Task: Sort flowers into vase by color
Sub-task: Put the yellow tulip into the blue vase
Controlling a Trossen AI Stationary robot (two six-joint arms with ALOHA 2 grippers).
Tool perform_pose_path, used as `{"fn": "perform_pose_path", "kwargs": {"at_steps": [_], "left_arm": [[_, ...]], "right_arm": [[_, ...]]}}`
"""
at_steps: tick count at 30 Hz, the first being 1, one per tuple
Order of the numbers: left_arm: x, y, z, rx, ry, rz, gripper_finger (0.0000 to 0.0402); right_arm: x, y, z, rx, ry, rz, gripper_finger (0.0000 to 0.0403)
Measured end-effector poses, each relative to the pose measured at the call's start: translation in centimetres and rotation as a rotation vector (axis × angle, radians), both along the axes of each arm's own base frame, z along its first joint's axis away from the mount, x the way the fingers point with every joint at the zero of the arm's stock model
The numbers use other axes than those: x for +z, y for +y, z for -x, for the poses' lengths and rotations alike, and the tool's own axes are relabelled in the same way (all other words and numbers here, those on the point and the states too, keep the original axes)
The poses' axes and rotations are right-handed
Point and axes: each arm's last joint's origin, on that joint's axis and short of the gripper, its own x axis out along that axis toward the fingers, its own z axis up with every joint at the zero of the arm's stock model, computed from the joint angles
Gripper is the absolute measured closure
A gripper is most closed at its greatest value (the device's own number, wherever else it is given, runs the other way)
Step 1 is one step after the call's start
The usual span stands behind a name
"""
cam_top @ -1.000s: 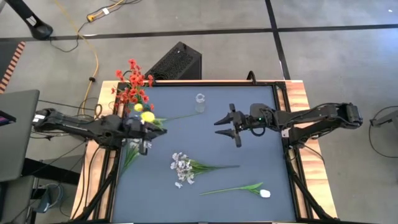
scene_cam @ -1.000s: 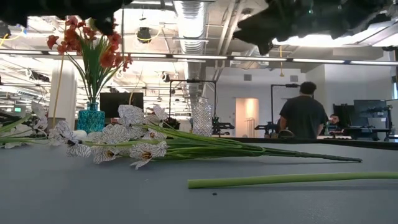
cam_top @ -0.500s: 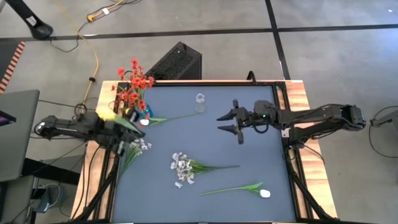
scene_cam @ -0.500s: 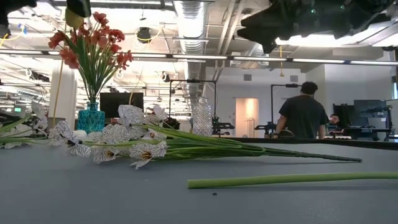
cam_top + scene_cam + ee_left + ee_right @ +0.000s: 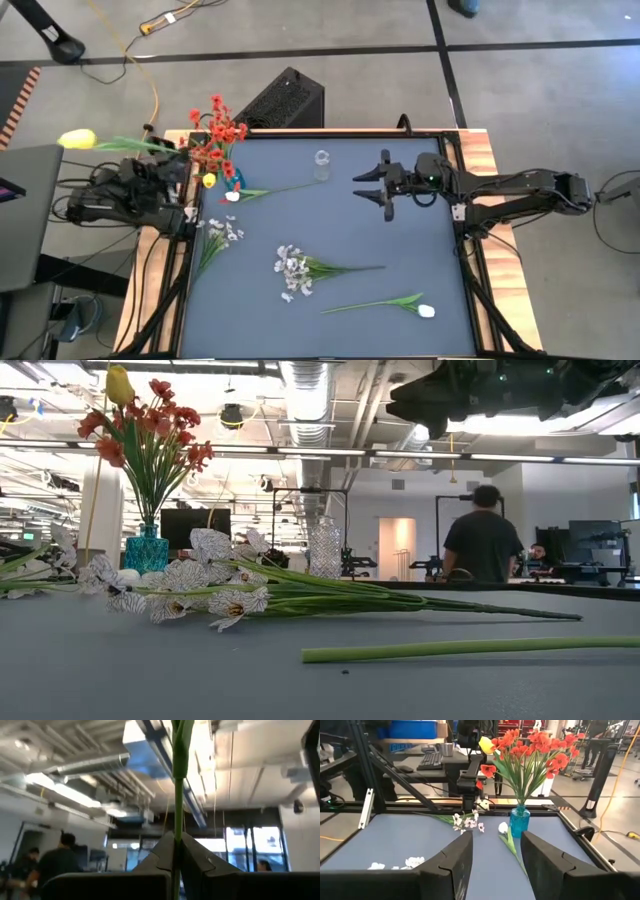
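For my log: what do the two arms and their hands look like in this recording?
Both arms are slim, black and jointed, with dark cables running along them. The right hand ends in two broad, flat black fingers; a small green light glows behind it. The left hand is equally dark, its fingers wedge-shaped.

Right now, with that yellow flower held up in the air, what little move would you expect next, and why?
Probably the left end effector, shut on the yellow tulip, carries it across to the teal vase. The teal vase already holds red blossoms and a yellow tulip; the clear one looks empty.
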Motion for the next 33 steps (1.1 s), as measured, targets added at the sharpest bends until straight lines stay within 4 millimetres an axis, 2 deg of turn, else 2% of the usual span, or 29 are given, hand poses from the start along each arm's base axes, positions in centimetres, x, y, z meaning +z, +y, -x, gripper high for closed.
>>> {"fn": "perform_pose_path", "kwargs": {"at_steps": [2, 6, 11, 16, 22, 25, 28, 33], "left_arm": [[0.9, 0.1, 0.6, 0.040, -0.032, 0.002, 0.0401], [1.9, 0.8, 1.6, 0.266, 0.000, 0.088, 0.0401], [2.2, 1.3, 2.4, 0.517, 0.119, 0.164, 0.0401], [2.1, 1.6, 2.7, 0.659, 0.224, 0.214, 0.0401], [1.7, 1.6, 2.4, 0.664, 0.248, 0.224, 0.0401], [0.8, 1.4, 1.2, 0.601, 0.246, 0.183, 0.0401], [0.3, 1.4, 0.1, 0.623, 0.284, 0.154, 0.0401], [1.4, 1.7, -0.2, 0.650, 0.246, 0.083, 0.0401]], "right_arm": [[0.0, 0.0, 0.0, 0.001, -0.001, 0.007, 0.0212], [0.1, 0.0, 0.0, 0.001, -0.005, 0.011, 0.0212], [0.0, 0.0, 0.0, 0.001, 0.000, 0.010, 0.0212], [0.0, 0.0, 0.0, 0.001, -0.002, 0.010, 0.0212], [0.0, 0.0, 0.0, -0.001, -0.002, -0.016, 0.0212], [0.0, 0.0, 0.0, -0.001, -0.002, -0.028, 0.0212], [0.1, 0.0, 0.0, -0.002, -0.007, -0.045, 0.0212], [0.1, 0.0, 0.0, -0.006, -0.011, -0.097, 0.0212]]}}
